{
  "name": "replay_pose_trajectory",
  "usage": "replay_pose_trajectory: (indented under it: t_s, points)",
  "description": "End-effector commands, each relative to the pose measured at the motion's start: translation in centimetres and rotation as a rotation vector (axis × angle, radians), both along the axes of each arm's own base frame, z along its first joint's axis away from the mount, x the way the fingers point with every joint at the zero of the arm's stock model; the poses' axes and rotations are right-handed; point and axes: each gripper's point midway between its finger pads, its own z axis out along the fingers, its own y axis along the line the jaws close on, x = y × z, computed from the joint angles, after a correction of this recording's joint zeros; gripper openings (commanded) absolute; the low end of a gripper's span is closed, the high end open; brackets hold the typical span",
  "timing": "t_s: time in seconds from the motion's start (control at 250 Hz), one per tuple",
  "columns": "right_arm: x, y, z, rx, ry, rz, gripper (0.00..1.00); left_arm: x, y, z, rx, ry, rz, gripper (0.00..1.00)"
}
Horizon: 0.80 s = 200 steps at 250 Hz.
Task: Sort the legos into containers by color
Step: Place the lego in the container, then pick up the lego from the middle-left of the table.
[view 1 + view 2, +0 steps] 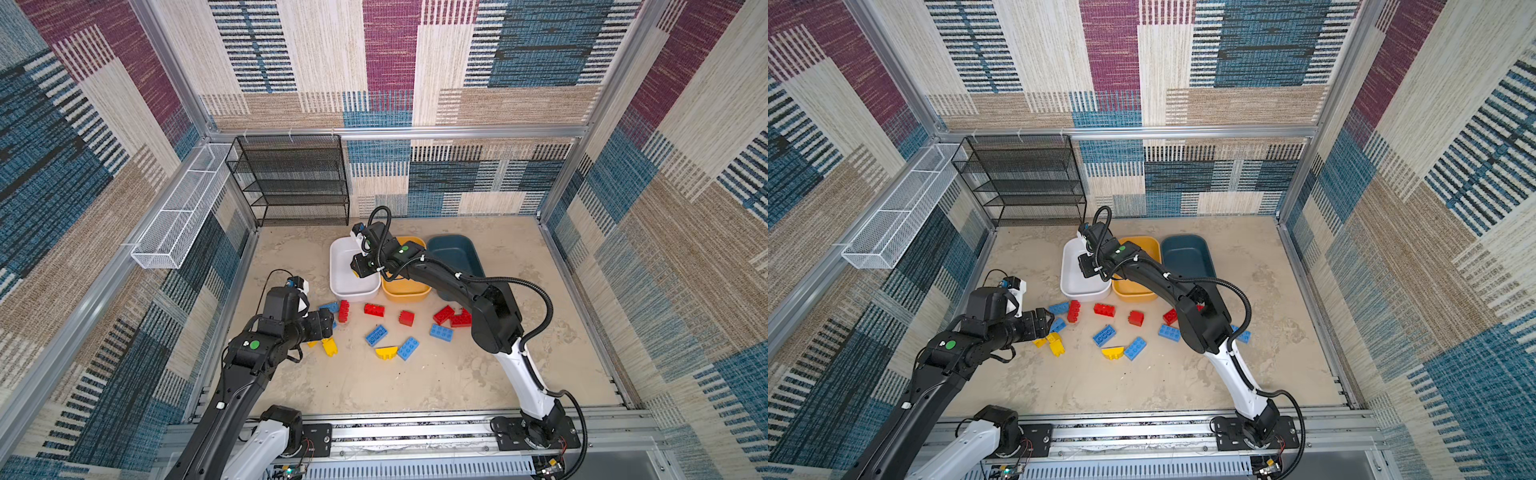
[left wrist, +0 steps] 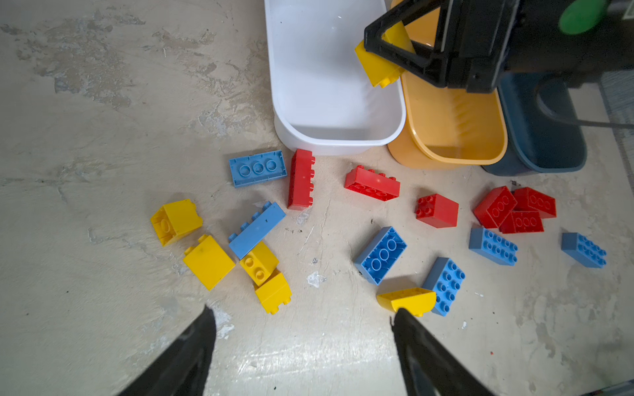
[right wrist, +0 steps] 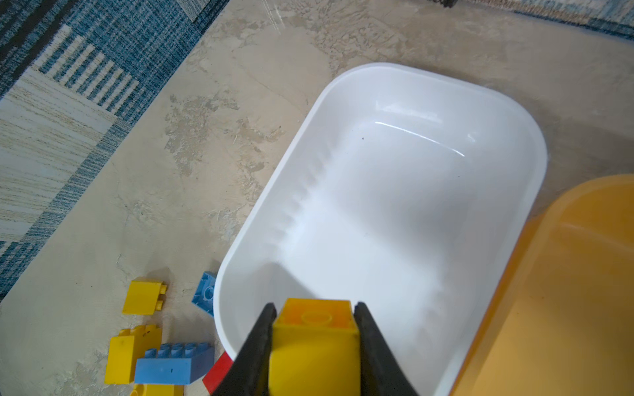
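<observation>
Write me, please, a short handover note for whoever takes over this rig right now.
Right gripper: shut on a yellow brick, above the white tub, near the yellow tub.
Left gripper: open, empty, by loose yellow bricks.
Tubs: white and yellow show no bricks; teal tub partly hidden by the arm.
Done: no brick seen in a tub.
Left: drop this brick, then sort red bricks, blue bricks and yellow ones off the table.

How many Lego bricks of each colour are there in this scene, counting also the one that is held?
Red bricks: 6
Blue bricks: 6
Yellow bricks: 6, one of them held in the right hand
Total: 18
</observation>
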Motion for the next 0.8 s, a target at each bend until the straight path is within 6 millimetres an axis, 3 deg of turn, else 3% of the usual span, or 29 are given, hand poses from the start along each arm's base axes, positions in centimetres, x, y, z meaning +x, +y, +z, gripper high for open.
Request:
replay_pose_trajectory:
  t_s: [0.0,0.232,0.38,0.508,0.588,0.68,0.796]
  points:
    - [0.0,0.2,0.1,-0.001,-0.003,0.005,0.40,-0.1,0.4,-0.1,0.019,0.008,0.016,0.82]
    - [0.1,-0.6,3.4,0.020,-0.072,-0.013,0.69,-0.4,1.0,-0.3,0.023,0.049,0.066,0.80]
    - [-1.0,-2.7,6.6,0.052,-0.153,-0.043,0.74,-0.7,1.4,-1.5,0.028,0.143,0.127,0.69]
    - [-3.7,-6.3,10.2,0.130,-0.241,-0.086,0.75,-1.1,2.0,-3.1,0.066,0.186,0.203,0.64]
    - [-6.0,-9.1,10.8,0.155,-0.262,-0.114,0.74,-1.3,2.0,-3.7,0.084,0.198,0.231,0.63]
    - [-8.4,-12.1,10.8,0.173,-0.274,-0.157,0.74,-1.3,1.3,-5.0,0.081,0.223,0.241,0.63]
    - [-11.0,-15.5,9.0,0.176,-0.262,-0.202,0.75,-1.3,0.7,-7.2,0.097,0.273,0.248,0.63]
